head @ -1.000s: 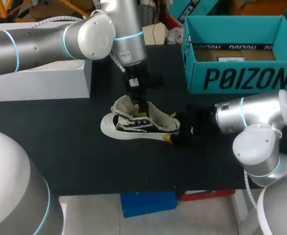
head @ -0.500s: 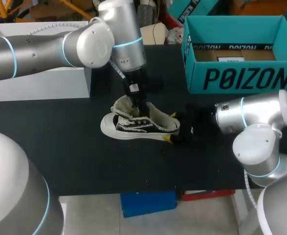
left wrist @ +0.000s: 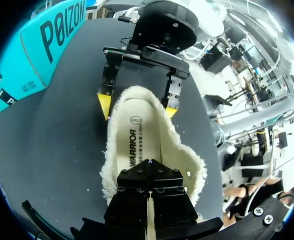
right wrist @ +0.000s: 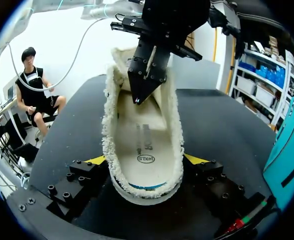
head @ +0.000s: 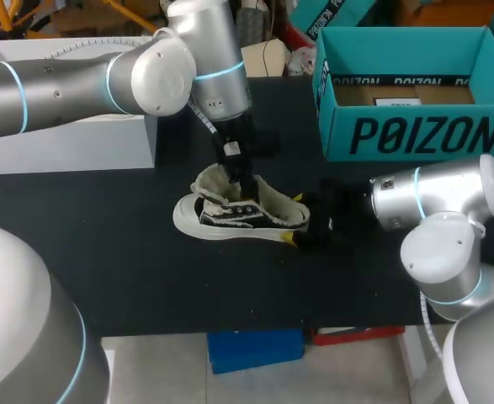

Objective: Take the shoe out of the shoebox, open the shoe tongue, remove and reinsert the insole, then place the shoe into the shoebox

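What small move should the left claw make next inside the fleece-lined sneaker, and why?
Probably nudge the left claw slightly toward the toe, pressing the white printed insole down. Its shut tip rests on the insole's front inside the black-and-white fleece-lined sneaker, the right claw clamps the heel from both sides, and the insole's heel end lies flat.

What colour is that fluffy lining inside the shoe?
Cream-white; the fleecy lining shows best in the right wrist view.
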`<state>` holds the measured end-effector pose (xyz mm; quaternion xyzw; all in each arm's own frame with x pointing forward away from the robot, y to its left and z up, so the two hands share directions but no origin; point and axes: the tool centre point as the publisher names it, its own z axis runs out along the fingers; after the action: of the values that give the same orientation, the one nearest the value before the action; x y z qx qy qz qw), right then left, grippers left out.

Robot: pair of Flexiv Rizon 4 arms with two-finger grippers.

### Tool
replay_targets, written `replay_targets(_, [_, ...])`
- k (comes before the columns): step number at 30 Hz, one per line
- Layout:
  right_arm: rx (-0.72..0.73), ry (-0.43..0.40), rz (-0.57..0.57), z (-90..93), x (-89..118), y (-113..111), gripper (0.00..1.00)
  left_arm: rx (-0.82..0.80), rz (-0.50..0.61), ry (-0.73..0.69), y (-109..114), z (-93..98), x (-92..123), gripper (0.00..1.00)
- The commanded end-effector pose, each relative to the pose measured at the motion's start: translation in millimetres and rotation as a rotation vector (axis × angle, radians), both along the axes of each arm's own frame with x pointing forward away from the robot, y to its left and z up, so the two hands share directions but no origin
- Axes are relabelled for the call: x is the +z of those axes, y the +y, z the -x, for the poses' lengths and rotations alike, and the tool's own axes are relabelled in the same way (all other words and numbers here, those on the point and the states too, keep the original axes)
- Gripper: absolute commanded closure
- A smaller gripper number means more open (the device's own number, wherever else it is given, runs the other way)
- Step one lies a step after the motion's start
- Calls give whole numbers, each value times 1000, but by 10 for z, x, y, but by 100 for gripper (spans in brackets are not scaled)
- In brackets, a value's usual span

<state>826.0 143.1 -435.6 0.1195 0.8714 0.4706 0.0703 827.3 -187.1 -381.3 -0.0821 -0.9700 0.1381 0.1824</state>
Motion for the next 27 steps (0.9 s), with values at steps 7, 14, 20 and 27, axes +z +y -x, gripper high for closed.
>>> replay_targets(7, [-2, 1, 1, -10, -16, 9, 100, -20, -40, -48, -45, 134, -32, 100])
replay_targets(14, [-2, 1, 1, -10, -16, 9, 100, -23, -73, -43, -66, 213, -165, 100])
replay_targets(20, [-2, 1, 1, -10, -16, 9, 100, -13, -76, -35, -59, 228, -253, 100])
replay_targets(27, [-2, 1, 1, -10, -16, 9, 100, -9, -64, -33, -82, 258, -327, 100])
